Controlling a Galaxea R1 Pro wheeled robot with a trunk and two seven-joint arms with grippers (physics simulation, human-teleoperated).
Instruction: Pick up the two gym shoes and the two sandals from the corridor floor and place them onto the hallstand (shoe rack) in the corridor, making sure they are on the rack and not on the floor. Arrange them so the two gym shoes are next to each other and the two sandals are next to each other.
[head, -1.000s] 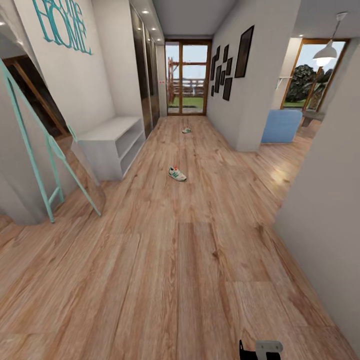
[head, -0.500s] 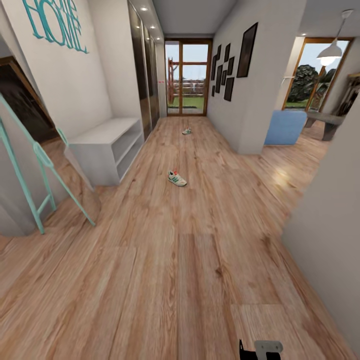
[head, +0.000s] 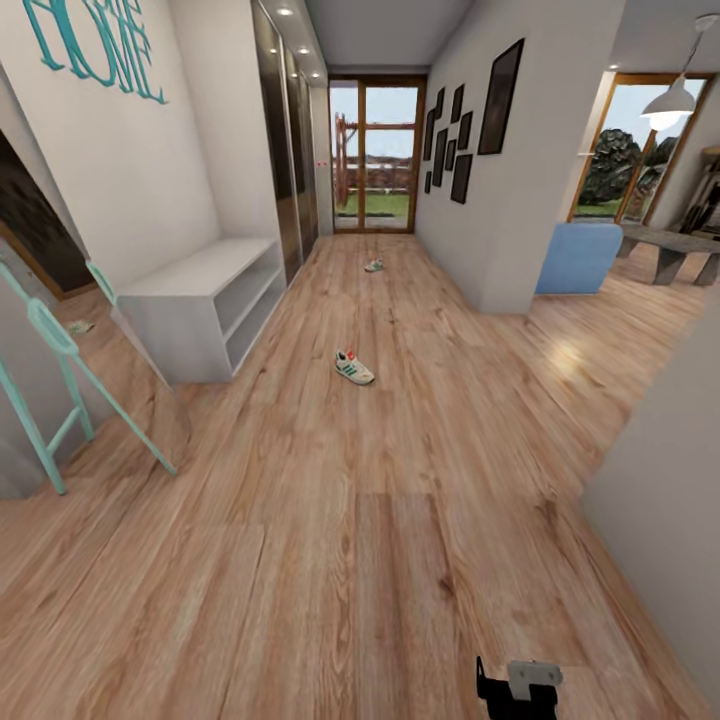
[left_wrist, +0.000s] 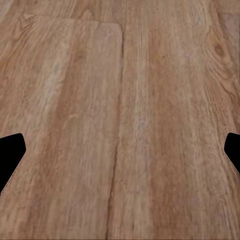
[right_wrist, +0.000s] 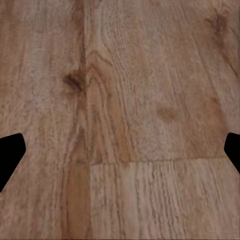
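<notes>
One gym shoe (head: 353, 367) lies mid-corridor floor (head: 400, 520), another (head: 374, 265) farther off. Left gripper (left_wrist: 120, 150) and right gripper (right_wrist: 120, 150) both spread, empty.

Corridor floor (head: 400, 520): warm light-brown planks, visible grain, dark knots. Near gym shoe (head: 354, 368): cream-white, green stripes, red heel. Wall letters (head: 92, 42): teal. Low shelving (head: 205, 300): pale grey-white.

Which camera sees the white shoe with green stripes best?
The head view: the near gym shoe lies whole on the corridor floor, mid-corridor. Both wrist views look down at bare wood planks, no shoe, with dark fingers at the edges.
</notes>
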